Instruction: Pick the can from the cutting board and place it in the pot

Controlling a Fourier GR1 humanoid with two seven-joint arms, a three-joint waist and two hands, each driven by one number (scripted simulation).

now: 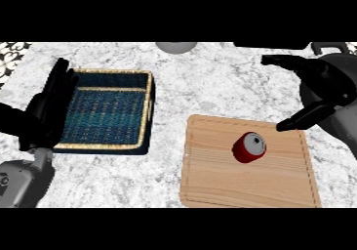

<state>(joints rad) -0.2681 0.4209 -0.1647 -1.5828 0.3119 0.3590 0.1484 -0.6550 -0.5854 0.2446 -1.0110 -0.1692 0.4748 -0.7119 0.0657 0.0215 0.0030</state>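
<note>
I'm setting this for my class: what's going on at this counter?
A red can sits untouched on the wooden cutting board. The robot's right hand hovers above the board's far right corner, fingers open and holding nothing. The left hand rests open at the left, beside a blue-lined basket.

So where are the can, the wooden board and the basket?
can [249, 148]: head view, middle of the can.
cutting board [232, 188]: head view, bare wood below the can.
basket [102, 117]: head view, bare blue woven floor.
</note>
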